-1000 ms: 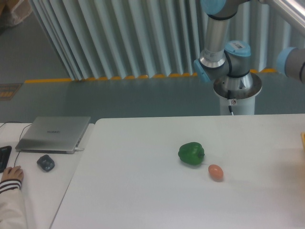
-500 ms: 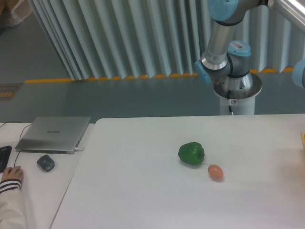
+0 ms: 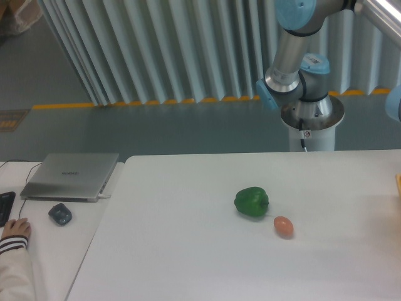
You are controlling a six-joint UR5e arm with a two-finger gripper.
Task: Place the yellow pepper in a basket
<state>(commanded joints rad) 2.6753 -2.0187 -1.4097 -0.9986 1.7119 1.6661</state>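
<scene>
The yellow pepper is out of view, and so is my gripper. Only the arm's base [image 3: 311, 113] and its lower links [image 3: 289, 50] show, behind the table's far edge at the upper right. A thin yellow-orange sliver [image 3: 398, 183] shows at the table's right edge; whether it belongs to the basket I cannot tell.
A green bell pepper [image 3: 252, 202] lies on the white table [image 3: 188, 251] right of centre, with a small orange-brown egg-shaped thing [image 3: 284, 226] just to its lower right. At the left are a closed laptop [image 3: 71, 176], a dark mouse [image 3: 60, 214] and a person's hand [image 3: 14, 229].
The arm's upper links have swung slightly to the right and down. The objects on the table have not moved.
</scene>
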